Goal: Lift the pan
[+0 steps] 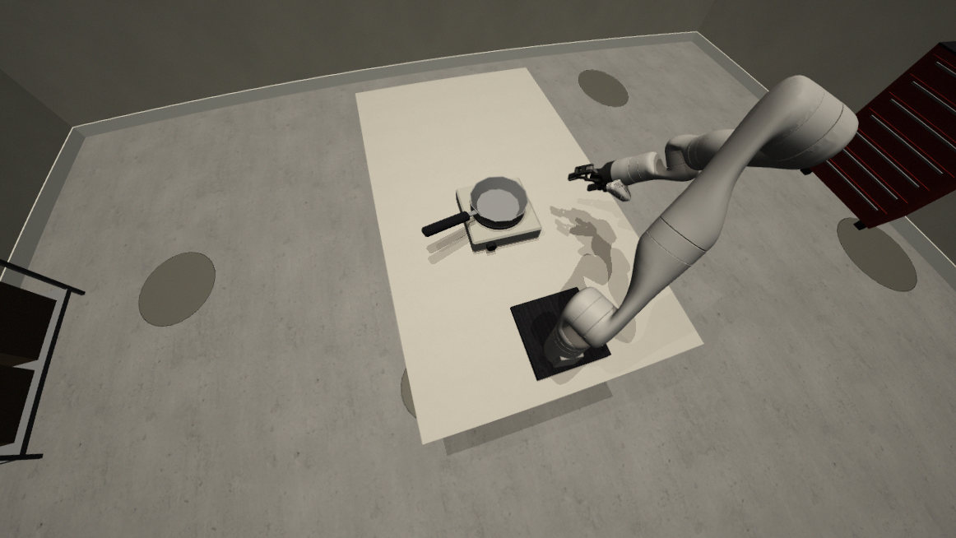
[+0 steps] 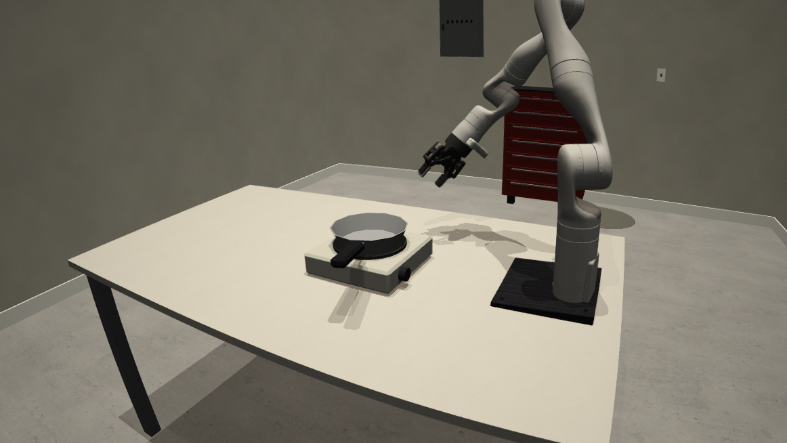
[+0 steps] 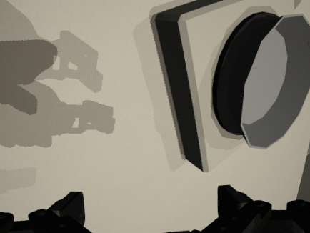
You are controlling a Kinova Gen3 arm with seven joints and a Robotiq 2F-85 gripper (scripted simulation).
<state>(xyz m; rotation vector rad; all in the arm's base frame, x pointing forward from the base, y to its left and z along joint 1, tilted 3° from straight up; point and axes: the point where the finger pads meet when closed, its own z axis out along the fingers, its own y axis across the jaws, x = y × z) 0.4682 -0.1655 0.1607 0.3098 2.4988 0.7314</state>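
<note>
On the cream rectangular table, a grey faceted metal pan with a black straight handle sits on a white square hot plate. The black two-finger gripper hangs above and beside them, jaws wide and holding nothing. A dark red drawer cabinet stands behind.

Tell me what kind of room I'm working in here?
Most likely a workshop or lab test cell, not a kitchen: bare concrete floor, a red drawer tool cabinet against the wall, and one plain table carrying only the hot plate, pan and arm's base plate.
</note>
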